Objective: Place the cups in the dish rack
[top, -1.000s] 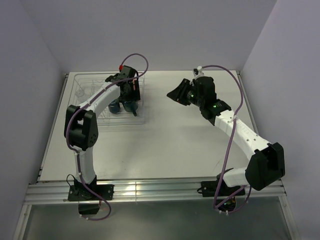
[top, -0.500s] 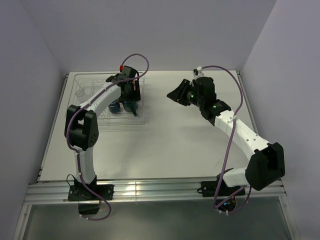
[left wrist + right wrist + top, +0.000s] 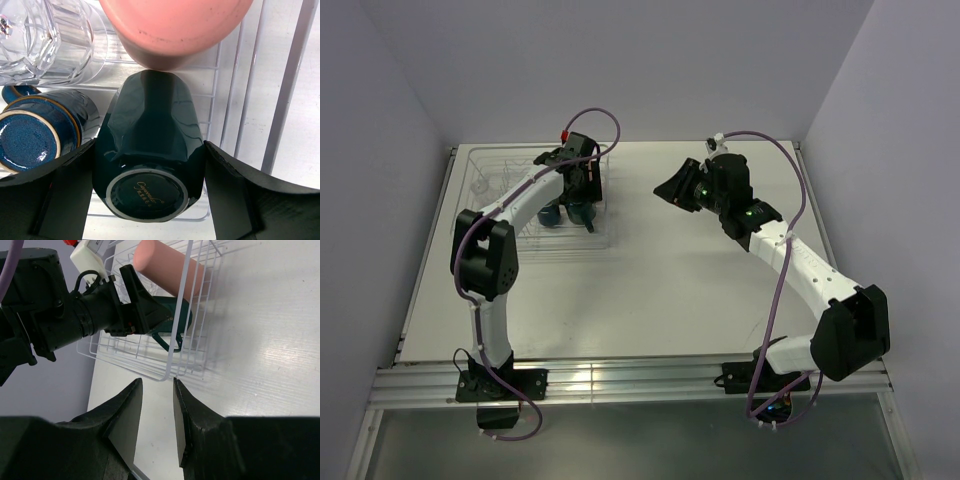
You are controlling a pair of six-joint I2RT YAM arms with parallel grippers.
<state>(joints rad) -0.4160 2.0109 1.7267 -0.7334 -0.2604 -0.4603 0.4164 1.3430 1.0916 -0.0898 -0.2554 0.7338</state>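
Observation:
My left gripper (image 3: 582,203) is inside the dish rack (image 3: 490,165), shut on the teal mug (image 3: 150,140). The mug stands upside down in the rack, base toward the camera, with a finger pressed on each flank. The salmon-pink tumbler (image 3: 175,25) lies just beyond it. The navy mug (image 3: 40,135) lies to its left, and clear glass tumblers (image 3: 45,40) sit at the upper left. My right gripper (image 3: 672,190) is open and empty, hovering over the table to the right of the rack. The rack's wire corner (image 3: 172,362) shows beyond its fingers.
The rack fills the back left of the white table (image 3: 670,290). Walls close in the back and both sides. The left arm's black wrist body (image 3: 60,315) reaches into the rack from the left in the right wrist view.
The left wrist has shifted very slightly at the rack with the teal mug between its fingers. The right arm has not moved.

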